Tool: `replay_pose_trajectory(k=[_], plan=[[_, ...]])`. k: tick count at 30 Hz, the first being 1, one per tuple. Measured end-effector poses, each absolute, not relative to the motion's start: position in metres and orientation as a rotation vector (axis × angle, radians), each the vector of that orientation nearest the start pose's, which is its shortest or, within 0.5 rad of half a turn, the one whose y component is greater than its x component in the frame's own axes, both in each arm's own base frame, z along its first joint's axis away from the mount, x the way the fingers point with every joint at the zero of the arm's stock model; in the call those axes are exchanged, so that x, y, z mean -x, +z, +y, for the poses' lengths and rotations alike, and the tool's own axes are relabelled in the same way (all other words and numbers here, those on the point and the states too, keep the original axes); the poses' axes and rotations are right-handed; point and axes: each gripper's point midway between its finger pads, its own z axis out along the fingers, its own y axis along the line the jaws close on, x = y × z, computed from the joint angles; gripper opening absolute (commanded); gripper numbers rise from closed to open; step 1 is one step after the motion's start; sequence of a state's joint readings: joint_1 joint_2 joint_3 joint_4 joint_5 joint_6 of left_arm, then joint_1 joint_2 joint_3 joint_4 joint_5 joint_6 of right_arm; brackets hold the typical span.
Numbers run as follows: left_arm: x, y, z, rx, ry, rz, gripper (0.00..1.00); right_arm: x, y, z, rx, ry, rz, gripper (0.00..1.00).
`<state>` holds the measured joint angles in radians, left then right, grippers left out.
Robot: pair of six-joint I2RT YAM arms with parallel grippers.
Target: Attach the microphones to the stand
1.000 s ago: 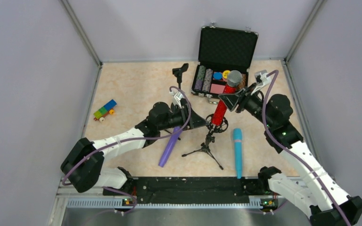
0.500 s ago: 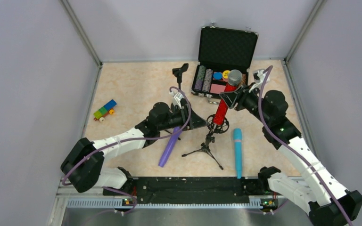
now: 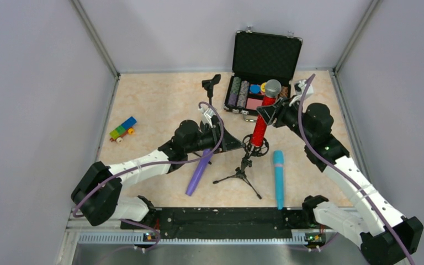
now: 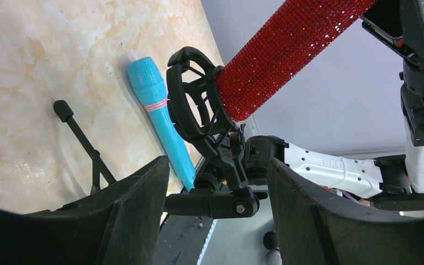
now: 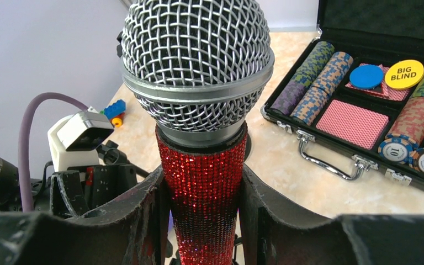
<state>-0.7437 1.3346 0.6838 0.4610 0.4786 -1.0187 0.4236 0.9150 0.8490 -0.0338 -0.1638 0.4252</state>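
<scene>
The glittery red microphone [image 3: 259,128] with a silver mesh head [image 5: 197,61] stands steeply tilted, and its lower end sits in the black ring mount [image 4: 190,94] of the tripod stand [image 3: 242,172]. My right gripper [image 5: 203,182] is shut on the red body just under the head. My left gripper [image 4: 219,179] is open and straddles the stand's swivel joint [image 4: 221,203]; the joint's rod meets the left finger, with a gap on the right. The purple microphone [image 3: 199,172] and the teal microphone [image 3: 278,178] lie flat on the table either side of the stand.
An open black poker-chip case [image 3: 263,52] sits at the back, right behind the red microphone's head. A second small black stand [image 3: 211,85] is left of the case. A coloured block toy [image 3: 122,128] lies at the left. Grey walls enclose the table.
My right gripper has shifted a little left and back with the red microphone, which now stands more upright in the ring mount. The left arm has not moved.
</scene>
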Motion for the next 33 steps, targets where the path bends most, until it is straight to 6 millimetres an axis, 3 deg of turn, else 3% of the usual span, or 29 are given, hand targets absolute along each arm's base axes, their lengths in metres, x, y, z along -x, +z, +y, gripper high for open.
replay_pose_trajectory(k=[27,33], plan=[[-0.216,0.208,-0.35,-0.125,-1.608,2.071,0.7,-0.28,0.311,0.196,0.283,0.847,1.476,0.0],[-0.217,0.215,-0.347,-0.143,-1.585,2.032,0.72,-0.273,0.312,0.202,0.335,0.856,1.431,0.0]])
